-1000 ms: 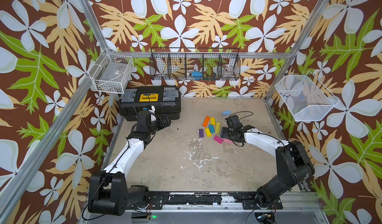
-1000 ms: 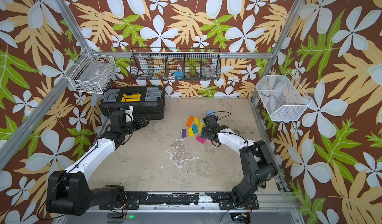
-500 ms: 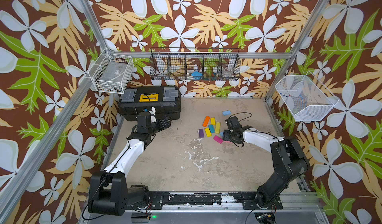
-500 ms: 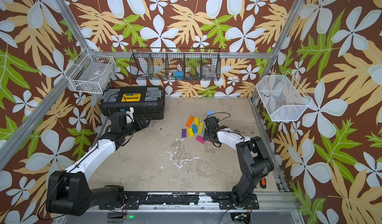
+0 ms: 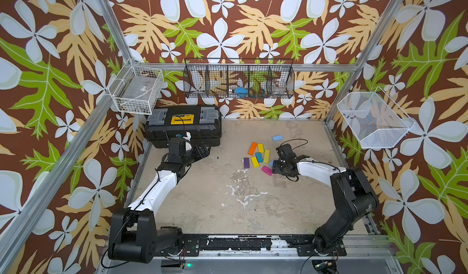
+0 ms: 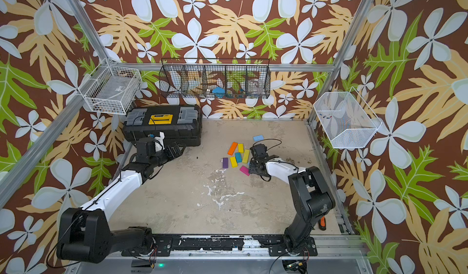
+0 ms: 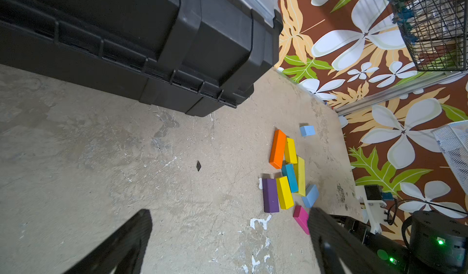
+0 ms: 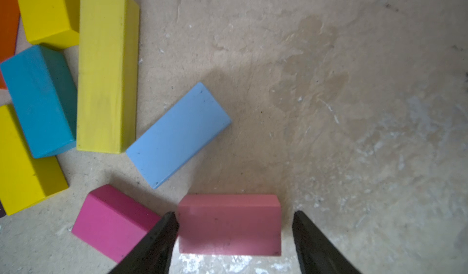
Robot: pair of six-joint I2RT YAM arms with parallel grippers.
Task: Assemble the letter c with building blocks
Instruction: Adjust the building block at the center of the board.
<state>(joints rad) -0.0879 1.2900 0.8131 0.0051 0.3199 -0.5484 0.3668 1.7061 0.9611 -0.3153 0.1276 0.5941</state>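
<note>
Left arm [image 5: 157, 189] reaching forward and low, left gripper [image 5: 202, 150] level with jaws spread wide, right arm [image 5: 316, 169] bent sharply at the elbow, right gripper [image 8: 234, 215] pointing downward, jaws parted.

Building blocks [image 5: 255, 162] lie flat, clustered: orange [image 5: 252, 148], yellow [image 5: 260, 148], teal [image 5: 259, 157], purple [image 5: 246, 163]; magenta [image 5: 266, 170] and pink [image 8: 229, 224] at five o'clock, one light-blue [image 5: 277, 137] alone at one o'clock.

Bare tabletop [image 5: 228, 204] lies open in front of the blocks [image 5: 258, 156]; the black toolbox [image 5: 202, 131] fills the far left corner, and the right arm [image 5: 314, 167] flanks the blocks.
</note>
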